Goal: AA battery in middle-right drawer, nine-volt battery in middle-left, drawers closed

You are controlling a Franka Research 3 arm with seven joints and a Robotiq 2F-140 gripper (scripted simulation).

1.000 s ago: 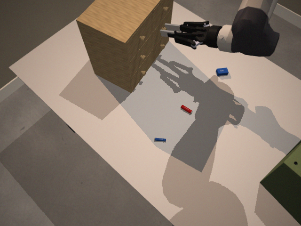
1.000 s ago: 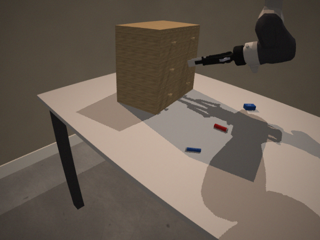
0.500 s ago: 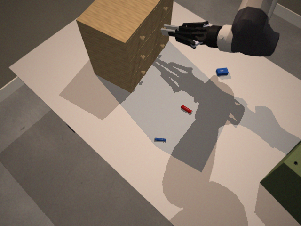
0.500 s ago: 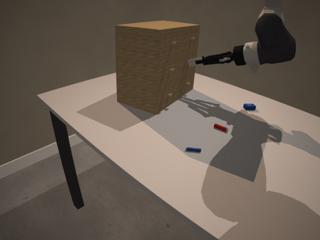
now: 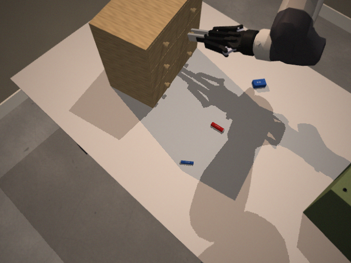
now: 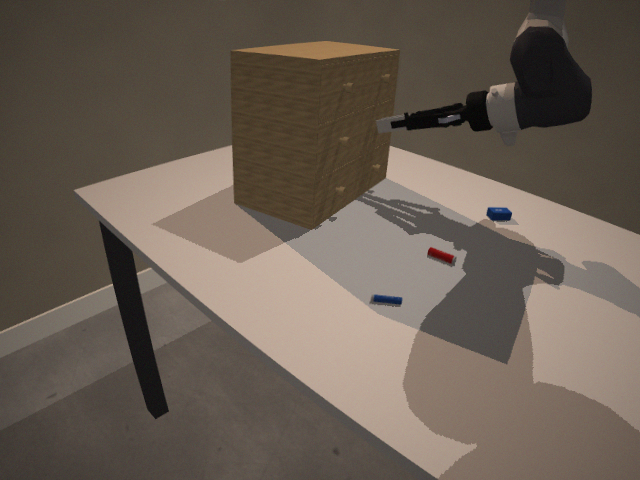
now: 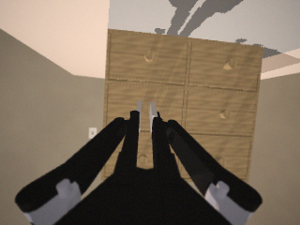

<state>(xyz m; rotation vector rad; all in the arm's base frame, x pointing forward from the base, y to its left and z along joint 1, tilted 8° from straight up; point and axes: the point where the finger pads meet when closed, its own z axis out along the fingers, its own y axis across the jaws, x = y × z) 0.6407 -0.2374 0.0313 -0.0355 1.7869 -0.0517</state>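
- chest [image 5: 132, 25]: wooden, three rows of two drawers, standing upright toward the left end of the bench [image 5: 56, 81]. every drawer front i can see sits flush.
- hand [image 5: 193, 35]: held level, pointing straight at the chest front at middle-row height, fingertips against the right drawer of the middle row [image 7: 141, 96].
- hand state: fingers drawn in to a narrow slit and pinched on that drawer's knob. the knob itself is hidden behind the tips in the top and exterior views; the wrist view shows only a sliver of wood colour between them.
- nine-volt battery [image 5: 259, 83]: blue block, lying flat near the far long edge of the bench, out in front of the chest and well apart from it.
- red round cell [image 5: 217, 126]: lies on its side about mid-bench, in the arm's shadow.
- slim blue round cell [image 5: 186, 162]: lies on its side nearer the near long edge.
- which of the two is the aa — cannot tell by looks; the red one is thicker.
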